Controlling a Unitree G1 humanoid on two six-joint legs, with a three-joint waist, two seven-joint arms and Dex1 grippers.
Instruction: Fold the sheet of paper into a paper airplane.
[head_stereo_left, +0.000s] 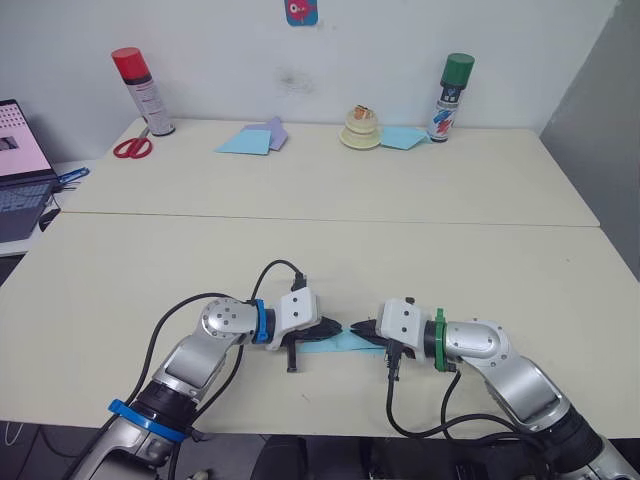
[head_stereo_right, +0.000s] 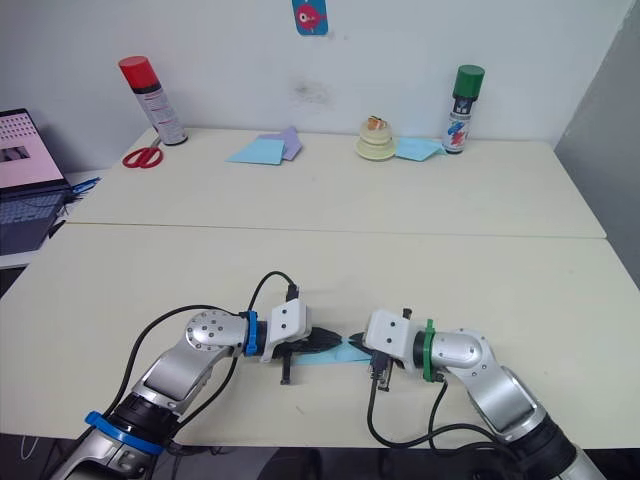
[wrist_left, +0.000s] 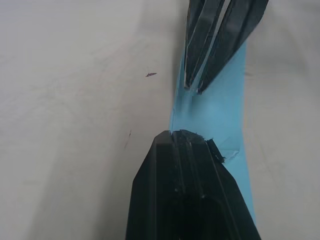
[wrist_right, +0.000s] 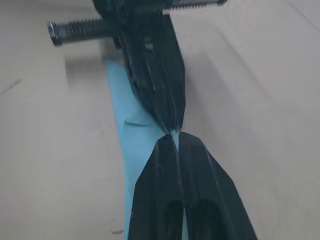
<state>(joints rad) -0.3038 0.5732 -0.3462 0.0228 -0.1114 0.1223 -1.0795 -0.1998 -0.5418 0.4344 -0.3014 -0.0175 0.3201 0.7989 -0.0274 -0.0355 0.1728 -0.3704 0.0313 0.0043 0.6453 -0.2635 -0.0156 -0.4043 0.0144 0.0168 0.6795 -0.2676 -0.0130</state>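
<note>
Surface (head_stereo_left: 320, 260): two pale tabletops set edge to edge. Near front edge, one piece of folded light-blue paper, the paper airplane (head_stereo_left: 345, 343), lying flat as a narrow strip between the two grippers. Left gripper (head_stereo_left: 338, 327): jaws drawn together, tips at the middle of the strip. Right gripper (head_stereo_left: 362, 330): jaws likewise closed near the middle of the strip, its tips almost meeting the left gripper's. Far edge, by the wall: two spray cans, one red-capped (head_stereo_left: 143, 92) and one green-capped (head_stereo_left: 448, 98), both with printed labels too small to read. One pair of red-handled scissors (head_stereo_left: 132, 147) beside the red-capped can. One flat light-blue sheet (head_stereo_left: 245, 142) with one lilac sheet (head_stereo_left: 273, 130) partly under it. One small cream-coloured round stack (head_stereo_left: 360, 128), and one further light-blue sheet (head_stereo_left: 403, 138) between it and the green-capped can. One laptop (head_stereo_left: 20, 170), open, off the surface's left side; screen text illegible. One small blue-and-red sticker (head_stereo_left: 301, 11) on the wall, wording unreadable.
</note>
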